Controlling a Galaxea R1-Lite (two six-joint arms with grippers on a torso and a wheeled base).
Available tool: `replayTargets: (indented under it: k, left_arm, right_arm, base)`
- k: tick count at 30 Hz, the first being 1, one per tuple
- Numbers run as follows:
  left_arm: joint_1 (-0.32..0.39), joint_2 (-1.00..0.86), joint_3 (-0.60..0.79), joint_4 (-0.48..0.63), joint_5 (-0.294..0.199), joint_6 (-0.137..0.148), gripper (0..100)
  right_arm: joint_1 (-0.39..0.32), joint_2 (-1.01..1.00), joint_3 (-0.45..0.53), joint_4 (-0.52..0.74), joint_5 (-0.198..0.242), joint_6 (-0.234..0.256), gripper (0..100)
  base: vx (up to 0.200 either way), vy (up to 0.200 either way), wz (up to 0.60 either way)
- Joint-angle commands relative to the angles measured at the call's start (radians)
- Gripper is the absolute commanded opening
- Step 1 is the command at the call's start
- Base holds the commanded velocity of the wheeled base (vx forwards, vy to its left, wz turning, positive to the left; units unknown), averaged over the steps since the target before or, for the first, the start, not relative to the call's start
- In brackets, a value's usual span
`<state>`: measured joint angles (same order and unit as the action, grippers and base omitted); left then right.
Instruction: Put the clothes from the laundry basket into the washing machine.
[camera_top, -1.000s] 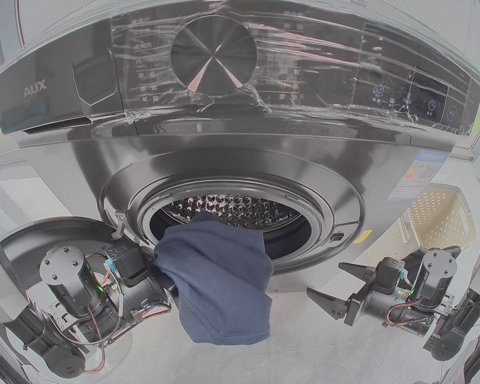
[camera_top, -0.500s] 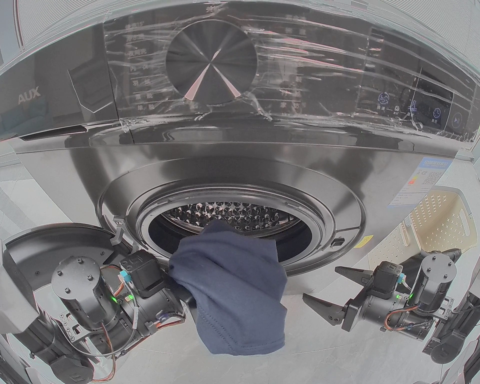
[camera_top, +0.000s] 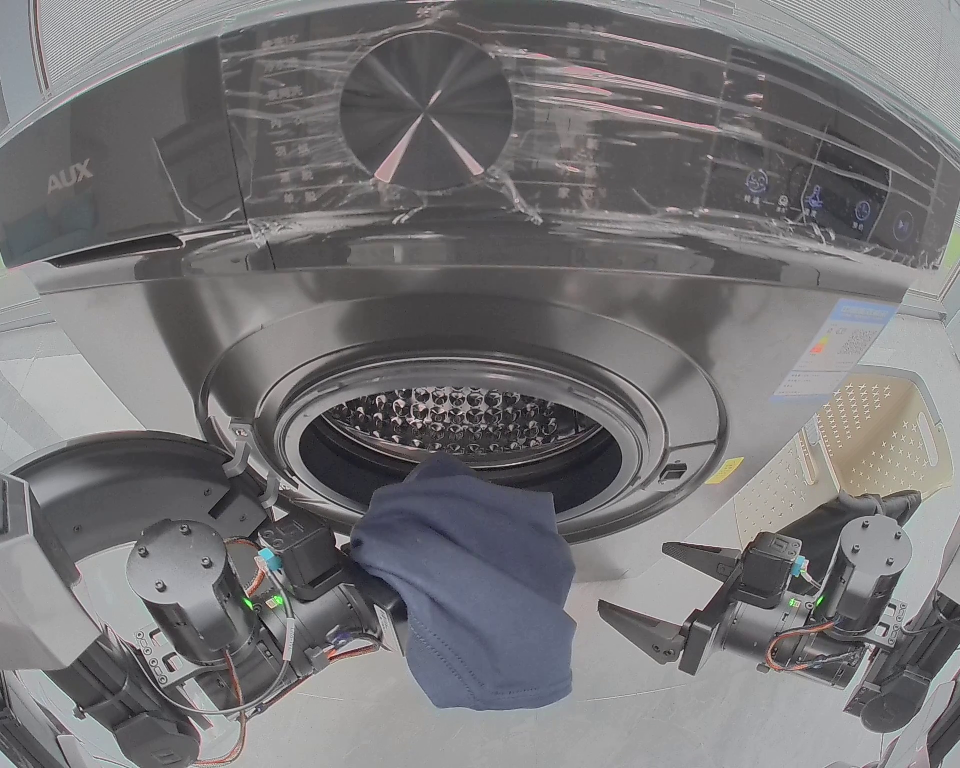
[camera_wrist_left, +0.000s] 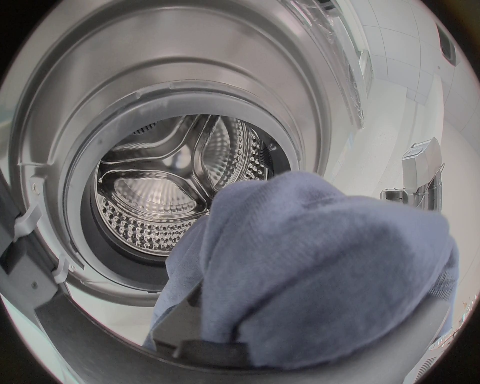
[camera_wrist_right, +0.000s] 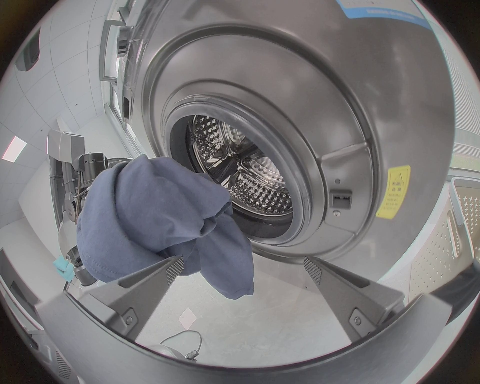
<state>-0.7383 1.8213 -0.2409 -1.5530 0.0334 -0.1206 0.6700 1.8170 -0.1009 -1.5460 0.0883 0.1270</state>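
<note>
A navy garment (camera_top: 478, 590) is held bunched in the left gripper (camera_top: 388, 602), whose fingers are closed on the cloth and largely covered by it. The garment is seen just in front of the lower rim of the round opening of the washing machine (camera_top: 480, 300), outside the drum (camera_top: 460, 415), with its loose end hanging down toward the pale floor (camera_top: 640, 710). In the left wrist view the cloth is draped over the gripper, and the ribbed, perforated inside of the drum is seen past it. The door (camera_top: 110, 490) of the machine is swung open at the left side, beside the left arm. The right gripper (camera_top: 640, 583) is held low before the lower right part of the machine's front, close to the garment's right edge, with its fingers spread wide and nothing between them. A cream perforated laundry basket (camera_top: 885, 440) is seen on the floor at the right side of the machine, behind the right arm.
</note>
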Motion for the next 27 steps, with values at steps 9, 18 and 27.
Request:
replayTargets:
  k: [9,18,27]
  left_arm:
    - [0.010,0.004,-0.034,0.001,0.000,-0.001,0]
    - [0.073,0.142,-0.238,0.002,-0.026,-0.002,0]
    - [0.096,0.345,-0.433,0.001,-0.030,-0.004,0]
  right_arm:
    - [0.000,-0.005,0.000,0.000,0.001,-0.001,100]
    - [0.006,-0.033,0.000,0.000,0.001,-0.006,100]
    - [0.040,-0.033,-0.002,0.000,-0.005,-0.004,100]
  base:
    - [0.000,0.000,0.00]
    - [0.000,0.000,0.00]
    - [0.000,0.000,0.00]
